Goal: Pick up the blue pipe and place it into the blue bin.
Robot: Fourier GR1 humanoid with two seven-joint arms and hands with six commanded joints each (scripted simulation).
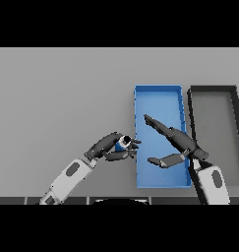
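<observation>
Nearest the robot, the left hand [112, 146] comes in from the lower left with its fingers and thumb curled round the blue pipe [122, 143], of which only a small blue and white end shows between them; the rest is hidden by the fingers. The pipe is held just beside the left wall of the blue bin [137, 147], seemingly not yet over the inside, though how high above the table it sits cannot be told. The right hand [176, 142] hangs over the bin's middle with fingers straight and thumb spread, holding nothing. The likely trouble from here is a crowded drop: the right hand lies over much of the bin's floor, so the left hand moving across could knock against it, or the pipe could catch the near wall and fall outside onto the grey table [57, 98]. A loose hold on such a small piece could also let it slip before it passes the rim. Open room lies in the bin's far half, beyond the right fingertips, and along its left strip. Further right, a dark bin [236, 113] stands just beside the blue one, and the table to the left and behind is broad.
</observation>
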